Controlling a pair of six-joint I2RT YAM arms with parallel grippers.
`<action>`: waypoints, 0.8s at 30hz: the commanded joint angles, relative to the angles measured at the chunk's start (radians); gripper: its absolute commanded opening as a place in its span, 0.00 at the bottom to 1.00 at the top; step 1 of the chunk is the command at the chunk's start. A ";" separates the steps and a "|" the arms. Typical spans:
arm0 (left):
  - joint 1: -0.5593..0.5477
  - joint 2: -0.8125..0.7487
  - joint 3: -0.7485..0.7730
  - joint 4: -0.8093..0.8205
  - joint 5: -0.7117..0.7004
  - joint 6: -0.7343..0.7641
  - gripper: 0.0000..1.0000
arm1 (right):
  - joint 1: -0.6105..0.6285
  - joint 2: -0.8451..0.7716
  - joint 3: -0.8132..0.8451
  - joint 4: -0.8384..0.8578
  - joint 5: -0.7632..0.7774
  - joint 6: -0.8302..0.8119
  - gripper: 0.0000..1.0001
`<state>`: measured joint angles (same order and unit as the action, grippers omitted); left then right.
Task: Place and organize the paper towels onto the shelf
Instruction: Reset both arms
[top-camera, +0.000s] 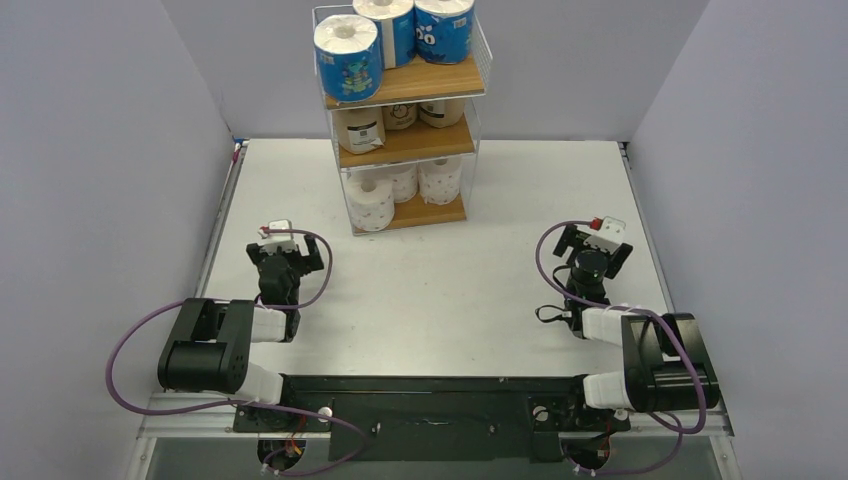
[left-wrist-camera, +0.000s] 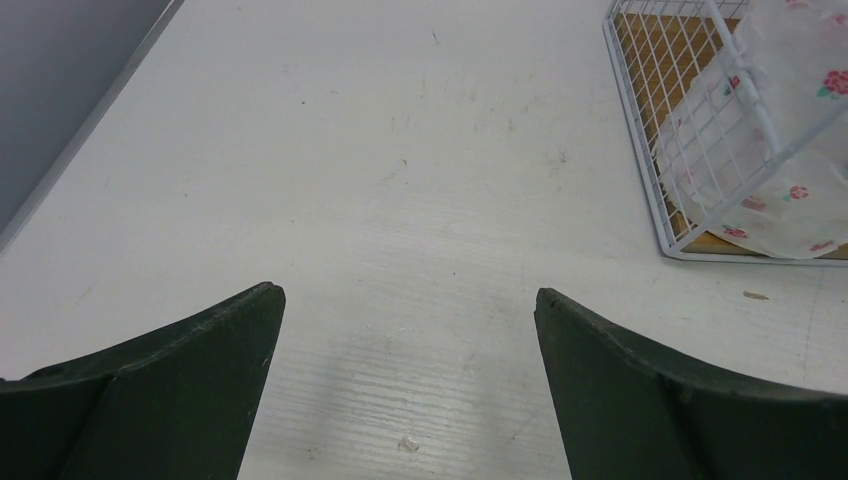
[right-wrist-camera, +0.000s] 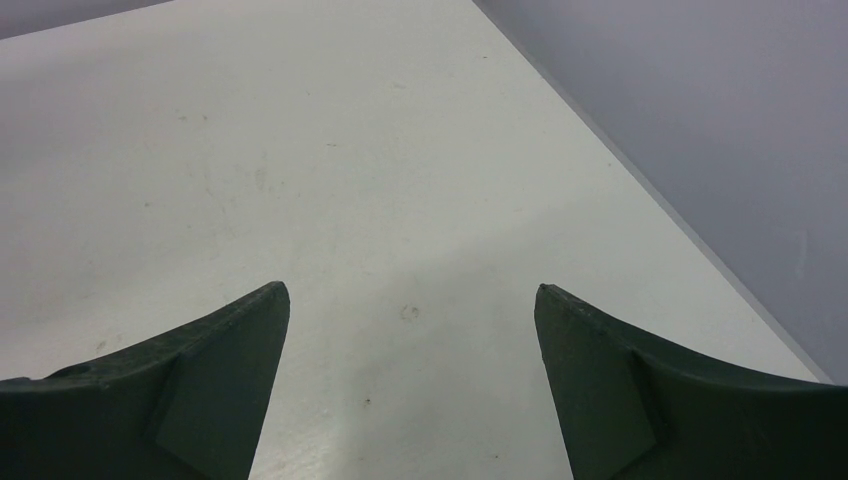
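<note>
A: White tabletop (top-camera: 480, 290), grey walls on three sides. At the far side, centre, stands the shelf (top-camera: 437, 85).

B: Task items?

A: All nine are on the shelf. On the top tier, blue paper towels (top-camera: 347, 55). Middle tier, tan-brown paper towels (top-camera: 360, 128). Bottom tier, white paper towels (top-camera: 371, 200).

B: Pincers?

A: Near the shelf's front left corner, the left gripper (left-wrist-camera: 405, 292) is spread wide, nothing between its fingers. To the shelf's right and well apart from it, the right gripper (right-wrist-camera: 412, 290) is likewise released, empty.

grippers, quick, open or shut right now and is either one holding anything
left gripper: open, holding nothing.
right gripper: open, holding nothing.
</note>
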<state>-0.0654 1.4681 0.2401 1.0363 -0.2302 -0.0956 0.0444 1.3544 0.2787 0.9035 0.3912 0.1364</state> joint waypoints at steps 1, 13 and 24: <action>0.004 -0.003 0.020 0.049 0.025 0.003 0.96 | 0.005 0.009 -0.025 0.128 -0.060 -0.024 0.88; 0.004 -0.002 0.020 0.049 0.025 0.005 0.96 | -0.024 0.018 -0.004 0.097 -0.119 -0.012 0.89; 0.012 0.007 0.030 0.036 0.041 -0.001 0.96 | -0.039 0.026 0.005 0.087 -0.146 0.001 0.89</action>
<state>-0.0635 1.4712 0.2424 1.0351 -0.2138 -0.0933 0.0204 1.3739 0.2634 0.9440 0.2825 0.1204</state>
